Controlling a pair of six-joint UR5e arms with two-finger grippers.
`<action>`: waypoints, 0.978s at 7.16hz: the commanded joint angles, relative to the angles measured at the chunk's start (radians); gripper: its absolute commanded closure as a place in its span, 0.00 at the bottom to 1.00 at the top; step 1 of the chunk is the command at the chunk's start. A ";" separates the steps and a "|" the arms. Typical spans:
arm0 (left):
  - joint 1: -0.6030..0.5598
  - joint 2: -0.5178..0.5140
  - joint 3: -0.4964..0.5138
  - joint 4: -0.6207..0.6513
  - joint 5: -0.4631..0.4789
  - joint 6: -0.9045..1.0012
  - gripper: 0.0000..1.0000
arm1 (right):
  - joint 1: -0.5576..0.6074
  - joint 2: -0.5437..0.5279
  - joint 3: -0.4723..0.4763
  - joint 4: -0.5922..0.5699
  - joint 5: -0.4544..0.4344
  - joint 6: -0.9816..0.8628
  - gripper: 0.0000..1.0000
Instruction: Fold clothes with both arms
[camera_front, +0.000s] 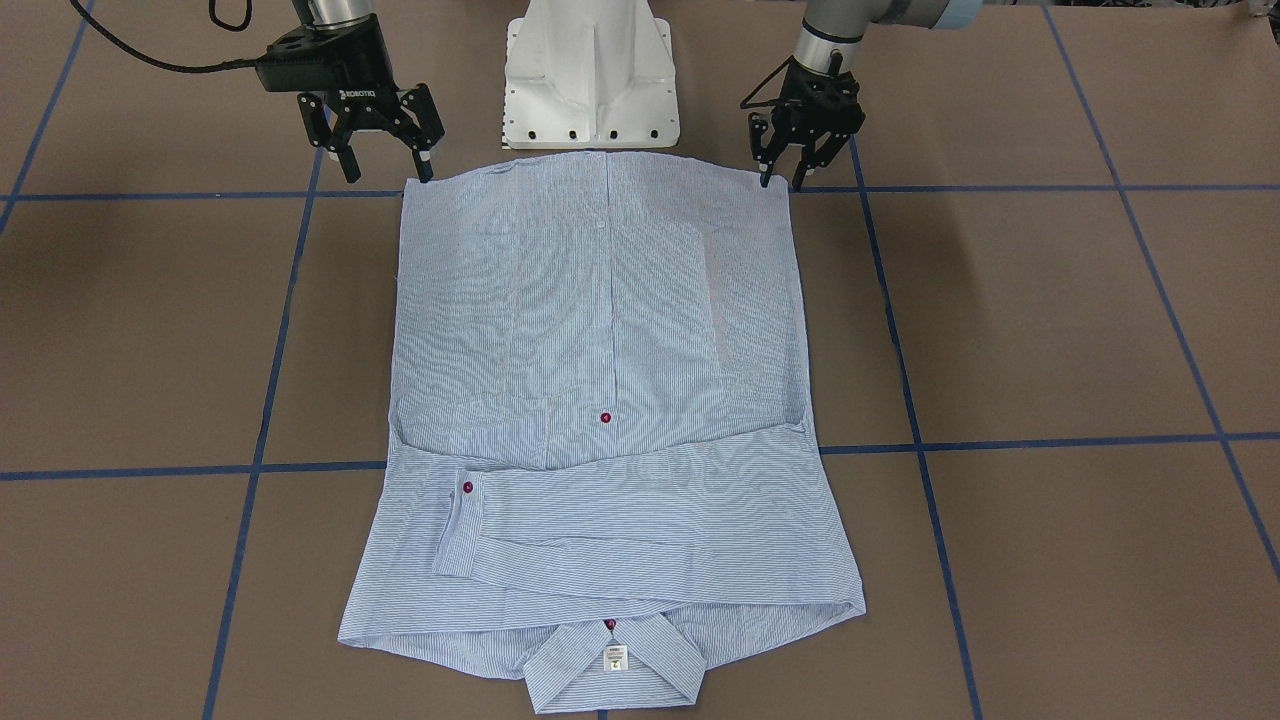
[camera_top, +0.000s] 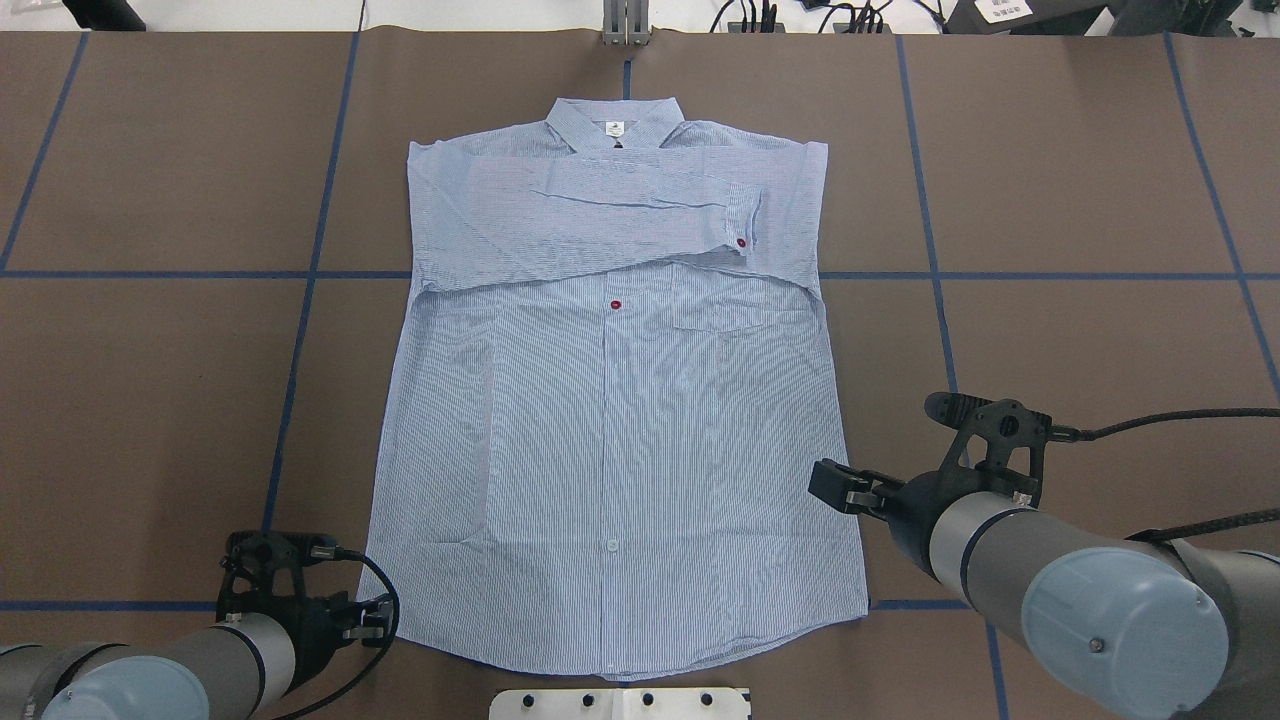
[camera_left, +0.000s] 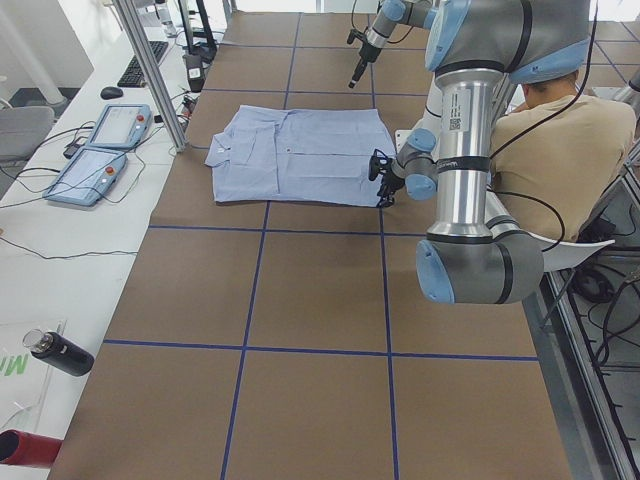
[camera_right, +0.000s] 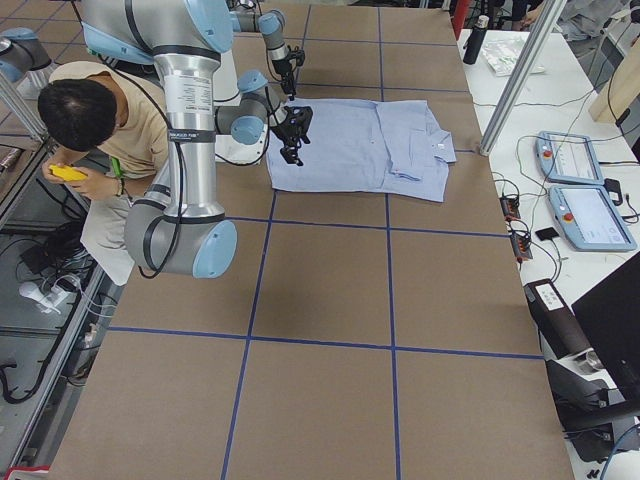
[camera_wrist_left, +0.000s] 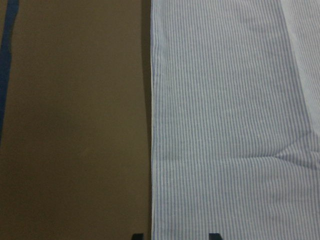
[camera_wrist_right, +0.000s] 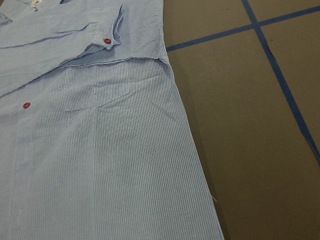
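**Shirt flat, both grippers open at the hem corners**

Front view: shirt (camera_front: 600, 330) lies flat and front-up on the brown table (camera_front: 1050, 320), hem toward the robot. Right gripper (camera_front: 388, 172) is spread wide over one hem corner. Left gripper (camera_front: 781, 182) has a narrower gap, tips at the other corner.

Overhead: sleeves (camera_top: 640, 195) are folded across the chest below the collar (camera_top: 612, 125).

Left wrist: fingertips (camera_wrist_left: 215, 236) are apart, straddling the shirt's side edge.

Right wrist: chest pocket (camera_wrist_right: 100, 100), nothing held.
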 joint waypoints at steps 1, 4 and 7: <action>0.009 0.001 -0.001 0.002 -0.001 -0.003 0.48 | -0.003 -0.001 0.000 0.000 -0.001 0.001 0.00; 0.010 -0.002 0.007 0.002 -0.001 -0.003 0.51 | -0.004 -0.001 -0.002 0.000 -0.001 0.001 0.00; 0.010 -0.004 0.012 0.003 -0.001 -0.001 0.52 | -0.004 -0.001 -0.002 0.000 -0.001 0.004 0.00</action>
